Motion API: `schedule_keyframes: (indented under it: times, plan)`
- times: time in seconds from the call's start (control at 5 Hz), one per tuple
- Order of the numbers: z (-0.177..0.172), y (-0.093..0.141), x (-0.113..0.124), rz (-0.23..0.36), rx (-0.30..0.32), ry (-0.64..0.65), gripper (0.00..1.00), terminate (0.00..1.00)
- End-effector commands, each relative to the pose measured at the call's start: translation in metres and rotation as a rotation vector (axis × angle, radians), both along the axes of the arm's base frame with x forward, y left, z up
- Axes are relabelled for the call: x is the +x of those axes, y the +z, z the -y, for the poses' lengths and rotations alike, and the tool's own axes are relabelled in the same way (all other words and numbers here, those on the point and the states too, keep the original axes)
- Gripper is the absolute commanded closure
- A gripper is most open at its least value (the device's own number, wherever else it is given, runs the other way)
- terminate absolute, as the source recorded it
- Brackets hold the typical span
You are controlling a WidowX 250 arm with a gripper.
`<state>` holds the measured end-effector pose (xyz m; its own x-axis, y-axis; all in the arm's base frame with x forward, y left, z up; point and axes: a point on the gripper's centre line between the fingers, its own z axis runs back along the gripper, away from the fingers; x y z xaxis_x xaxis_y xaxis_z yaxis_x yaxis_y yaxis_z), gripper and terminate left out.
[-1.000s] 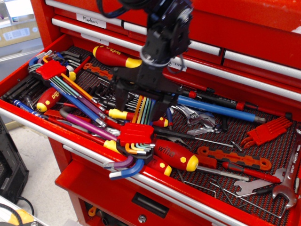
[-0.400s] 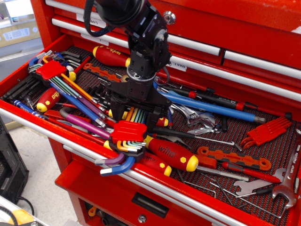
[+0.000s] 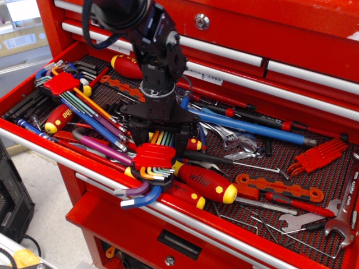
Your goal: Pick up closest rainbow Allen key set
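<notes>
the rainbow allen key set point(image 3: 150, 159) lies at the lower centre of the frame, near the front edge of the open red drawer point(image 3: 185, 221): a red holder with orange, yellow and green keys fanned beneath it and thick blue and purple keys curling out to the lower left over the drawer's lip. the black hand point(image 3: 158, 130) stands directly above the set's long shafts, its fingers point(image 3: 137, 134) on either side of them just behind the red holder; whether it is clenched on the keys cannot be told from this view. just to the right lies a red and yellow screwdriver point(image 3: 205, 184). a second, similar rainbow key set point(image 3: 64, 85) sits at the upper left of the frame. at far right rest a red key holder point(image 3: 318, 157) and a wrench point(image 3: 345, 221).
</notes>
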<state>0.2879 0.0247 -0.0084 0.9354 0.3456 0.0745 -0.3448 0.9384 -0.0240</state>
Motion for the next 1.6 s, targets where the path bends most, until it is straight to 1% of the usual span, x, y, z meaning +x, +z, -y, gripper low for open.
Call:
schedule_keyframes:
  times: [0.0, 0.4, 0.6, 0.8, 1.0, 1.2, 1.4]
  plan:
    - [0.004, -0.012, -0.009, -0.064, -0.027, 0.029, 1.0, 0.0]
    - [0.006, 0.041, 0.002, -0.161, 0.07, -0.005, 1.0, 0.0]
    - [-0.001, 0.072, 0.009, -0.188, 0.123, -0.013, 1.0, 0.0]
    - [-0.007, 0.09, 0.011, -0.198, 0.168, -0.034, 1.0, 0.0]
    - [-0.009, 0.097, 0.012, -0.202, 0.182, -0.043, 1.0, 0.0]
    - [-0.008, 0.117, 0.012, -0.209, 0.231, -0.033, 1.0, 0.0]
    - [-0.006, 0.141, 0.008, -0.186, 0.299, -0.051, 1.0, 0.0]
